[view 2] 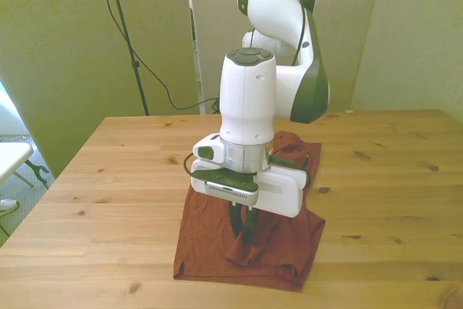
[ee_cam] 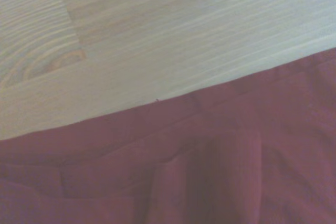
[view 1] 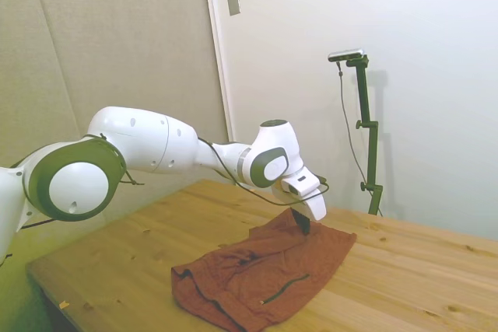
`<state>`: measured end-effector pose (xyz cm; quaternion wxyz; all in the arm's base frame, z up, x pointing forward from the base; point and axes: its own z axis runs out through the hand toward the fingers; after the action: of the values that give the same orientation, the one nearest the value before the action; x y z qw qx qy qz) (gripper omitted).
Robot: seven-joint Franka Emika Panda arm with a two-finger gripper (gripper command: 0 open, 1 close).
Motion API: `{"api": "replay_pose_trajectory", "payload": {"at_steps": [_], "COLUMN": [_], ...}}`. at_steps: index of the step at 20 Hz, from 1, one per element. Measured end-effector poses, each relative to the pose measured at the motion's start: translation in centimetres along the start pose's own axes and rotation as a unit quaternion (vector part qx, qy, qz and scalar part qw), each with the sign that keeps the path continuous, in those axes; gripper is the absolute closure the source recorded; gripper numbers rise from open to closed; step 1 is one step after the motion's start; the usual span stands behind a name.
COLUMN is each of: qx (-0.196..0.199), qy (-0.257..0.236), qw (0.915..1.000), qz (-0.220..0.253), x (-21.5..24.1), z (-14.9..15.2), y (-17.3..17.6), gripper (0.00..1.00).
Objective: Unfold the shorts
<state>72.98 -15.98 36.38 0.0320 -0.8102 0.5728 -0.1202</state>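
The rust-red shorts (view 1: 264,274) lie rumpled on the wooden table (view 1: 117,262), with the dark-edged waistband and a small dark pocket slit toward the near side of the side view. My gripper (view 1: 303,223) stands over the middle of the cloth, shut on a pinch of fabric that rises in a small peak to the fingers. In the front view the gripper (view 2: 244,228) grips a raised fold near the middle of the shorts (view 2: 210,247). The wrist view shows the shorts' (ee_cam: 210,171) hem lying on the table (ee_cam: 157,35).
Bare table (view 2: 108,179) stretches on both sides of the cloth in the front view. The table's top runs on below the shorts there. A white object (view 2: 11,157) stands off the table at the front view's left.
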Motion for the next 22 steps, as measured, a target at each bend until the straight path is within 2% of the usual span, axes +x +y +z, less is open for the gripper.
{"api": "replay_pose_trajectory", "payload": {"at_steps": [5,8,11,13,19,22], "qx": [0.018,0.048,0.057,0.063,0.081,0.076], "qy": [-0.011,-0.028,-0.048,-0.052,-0.084,-0.096], "qw": [0.9998,0.9985,0.9968,0.9958,0.9907,0.9889], "qz": [0.004,-0.006,-0.027,-0.040,-0.070,-0.084], "x": [-0.5,-2.3,-5.0,-6.9,-12.3,-14.9], "z": [-1.0,-4.7,-8.9,-10.3,-10.1,-9.0], "y": [-0.6,-2.3,-4.2,-5.6,-10.0,-11.9], "gripper": [1.00,1.00,1.00,1.00,1.00,1.00]}}
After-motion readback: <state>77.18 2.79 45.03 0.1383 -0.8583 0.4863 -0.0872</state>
